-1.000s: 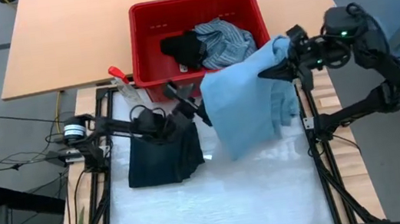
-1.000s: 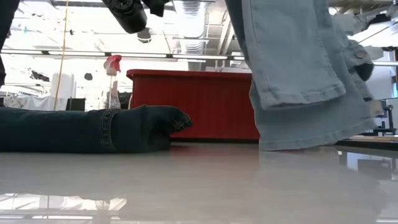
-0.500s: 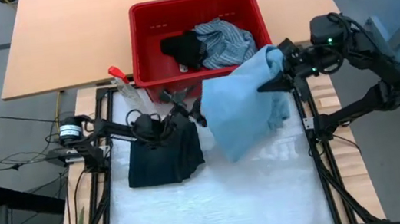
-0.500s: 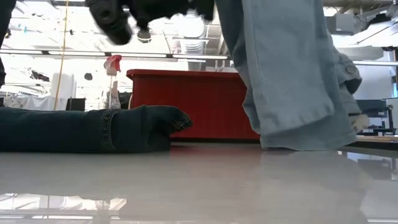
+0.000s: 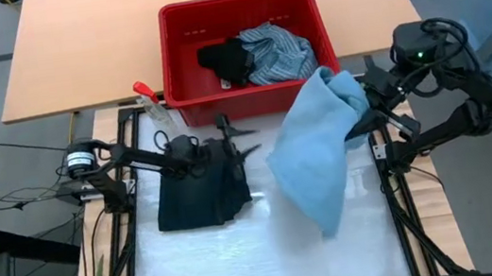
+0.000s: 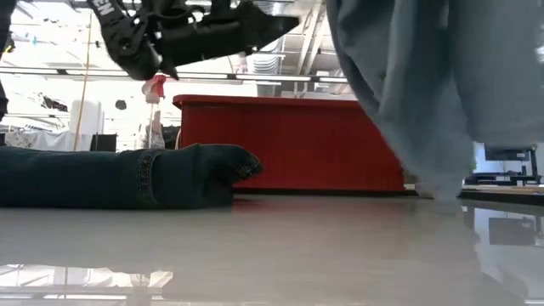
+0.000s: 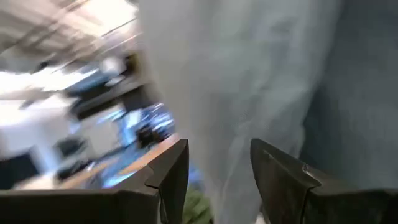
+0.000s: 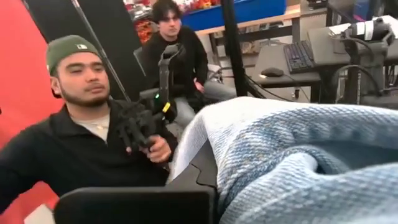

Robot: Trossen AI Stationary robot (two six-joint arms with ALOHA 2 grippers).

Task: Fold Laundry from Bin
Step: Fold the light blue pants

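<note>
Beside the bin [image 5: 175,21], right jaws pinch light jeans [image 5: 317,159]; left jaws gape, empty.

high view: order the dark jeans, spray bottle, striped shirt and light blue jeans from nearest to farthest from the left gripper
From the left gripper:
1. dark jeans, right beside and below it on the white mat.
2. light blue jeans, hanging from the right gripper on the right.
3. striped shirt in the red bin, and spray bottle left of the bin: too close to call.

The bin [image 5: 179,61] stands behind the mat, shirt [image 5: 277,46] inside; a bottle [image 5: 150,103] at its left corner; dark jeans [image 5: 198,192] lie left, light jeans [image 5: 319,152] hang right, perhaps touching down
</note>
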